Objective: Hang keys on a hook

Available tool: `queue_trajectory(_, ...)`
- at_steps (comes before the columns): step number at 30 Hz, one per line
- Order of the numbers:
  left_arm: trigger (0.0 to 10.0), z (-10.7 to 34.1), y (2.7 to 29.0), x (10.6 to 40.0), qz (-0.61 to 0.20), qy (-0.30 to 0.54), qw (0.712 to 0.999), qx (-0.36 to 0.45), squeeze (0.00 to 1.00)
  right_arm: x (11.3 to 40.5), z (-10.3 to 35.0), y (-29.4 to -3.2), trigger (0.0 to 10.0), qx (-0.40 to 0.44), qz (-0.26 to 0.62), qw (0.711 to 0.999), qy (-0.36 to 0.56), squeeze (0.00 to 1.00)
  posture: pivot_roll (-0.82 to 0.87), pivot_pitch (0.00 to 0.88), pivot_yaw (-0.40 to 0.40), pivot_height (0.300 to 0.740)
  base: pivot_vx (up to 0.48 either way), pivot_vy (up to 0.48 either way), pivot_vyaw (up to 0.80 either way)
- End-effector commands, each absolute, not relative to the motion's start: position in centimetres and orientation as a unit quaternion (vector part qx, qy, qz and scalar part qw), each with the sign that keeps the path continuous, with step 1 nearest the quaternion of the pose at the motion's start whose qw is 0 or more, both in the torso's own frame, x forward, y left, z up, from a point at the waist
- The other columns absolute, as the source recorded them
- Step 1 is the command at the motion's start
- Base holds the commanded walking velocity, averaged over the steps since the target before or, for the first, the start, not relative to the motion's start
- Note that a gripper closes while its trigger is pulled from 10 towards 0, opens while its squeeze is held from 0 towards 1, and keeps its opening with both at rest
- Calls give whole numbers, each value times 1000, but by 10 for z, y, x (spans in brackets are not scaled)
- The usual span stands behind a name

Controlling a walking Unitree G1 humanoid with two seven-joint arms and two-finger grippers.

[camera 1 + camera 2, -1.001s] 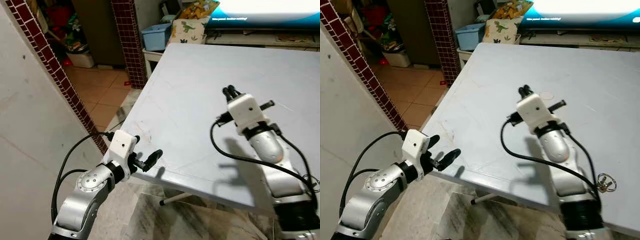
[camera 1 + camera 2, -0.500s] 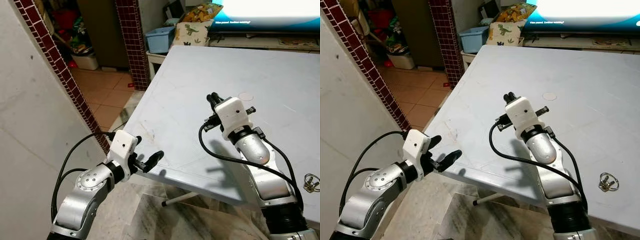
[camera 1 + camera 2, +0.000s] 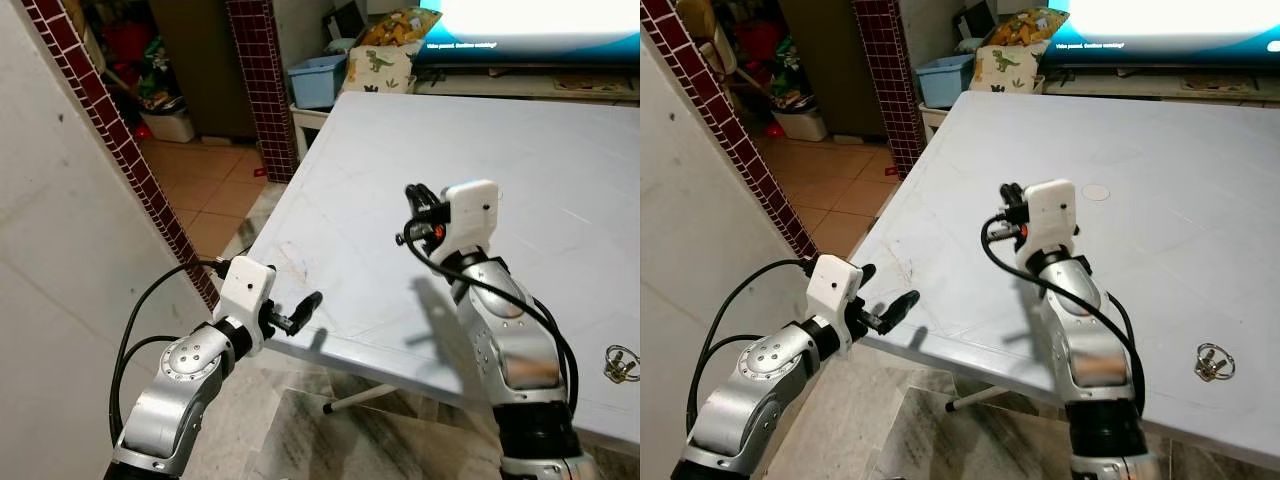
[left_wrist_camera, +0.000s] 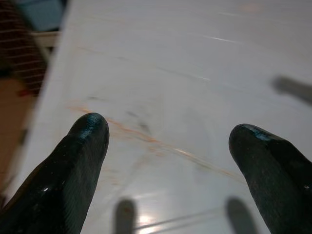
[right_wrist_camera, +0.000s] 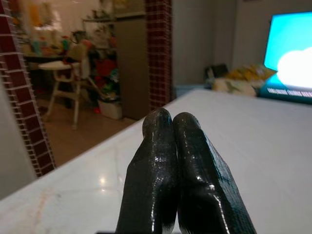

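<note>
The keys (image 3: 1213,361), a small metal ring with a bunch on it, lie on the pale table (image 3: 560,150) near its front right edge. My right gripper (image 3: 412,193) is held up over the middle of the table, well left of the keys, its fingers (image 5: 161,146) pressed shut with nothing between them. My left gripper (image 3: 887,288) hovers at the table's near left edge, open and empty. In the left wrist view its fingertips (image 4: 83,136) stand wide apart over the bare tabletop.
A white wall (image 3: 60,250) with a dark red tiled edge (image 3: 150,190) rises close on my left. Beyond are a tiled pillar (image 3: 262,80), a blue bin (image 3: 318,78), a dinosaur cushion (image 3: 378,62) and a lit screen (image 3: 530,20) past the table's far side.
My right wrist has turned, swinging its shut gripper to point left. The camera has barely shifted, keeping the keys in view on the right. The left arm has hardly moved.
</note>
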State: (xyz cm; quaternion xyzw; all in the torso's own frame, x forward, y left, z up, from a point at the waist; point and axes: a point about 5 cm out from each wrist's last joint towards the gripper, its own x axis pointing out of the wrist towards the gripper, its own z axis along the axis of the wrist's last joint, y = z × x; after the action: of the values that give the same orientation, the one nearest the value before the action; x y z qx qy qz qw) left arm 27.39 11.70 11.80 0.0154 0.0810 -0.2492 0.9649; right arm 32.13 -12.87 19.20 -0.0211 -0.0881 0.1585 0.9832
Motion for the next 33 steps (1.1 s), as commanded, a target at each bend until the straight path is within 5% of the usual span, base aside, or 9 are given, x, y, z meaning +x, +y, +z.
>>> queue_trajectory(1, 10000, 122, 127, 279, -211, 69, 975, 23, 0, 317, 204, -114, 10000, -35, 189, 975, -114, 0, -4, 11, 125, 740, 0, 0, 800)
queue_trajectory(33, 10000, 113, 141, 283, -88, 57, 994, 20, 0, 313, 202, -91, 10000, -47, 256, 961, -94, 0, -13, 1, 69, 740, 0, 0, 800)
